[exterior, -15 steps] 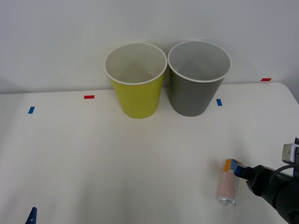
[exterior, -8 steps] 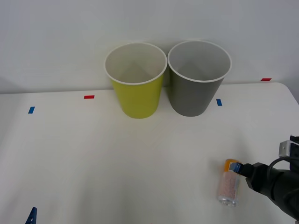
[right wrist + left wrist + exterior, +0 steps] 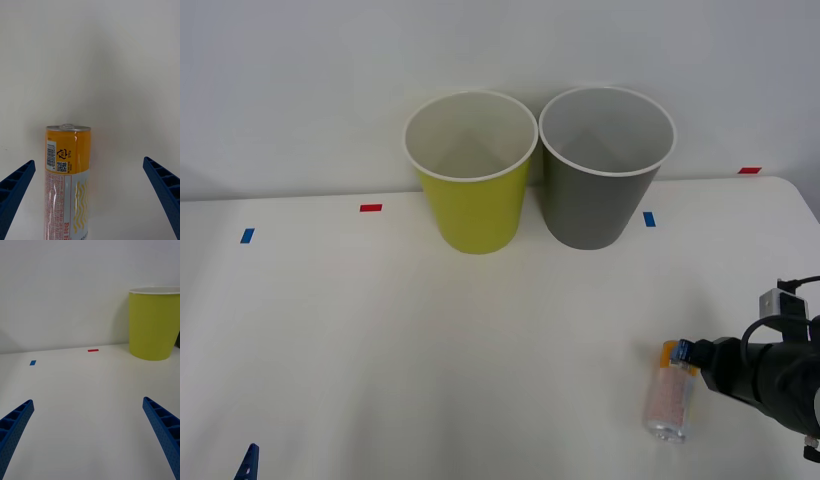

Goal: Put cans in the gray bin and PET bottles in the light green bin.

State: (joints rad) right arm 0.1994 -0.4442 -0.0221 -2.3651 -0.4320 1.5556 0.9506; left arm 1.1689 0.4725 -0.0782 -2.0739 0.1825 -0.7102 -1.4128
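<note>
Now the white table (image 3: 380, 330) carries the light green bin (image 3: 472, 190) and the gray bin (image 3: 600, 185), touching side by side at its far edge. Near the right front corner the can (image 3: 669, 390) lies on its side, well apart from both bins. Its long axis runs away from the robot, orange end farther. The right gripper (image 3: 90, 198) is just above it, fingers spread wide and holding nothing, the can off-centre between them. The left gripper (image 3: 88, 438), much farther away, waits open and empty.
</note>
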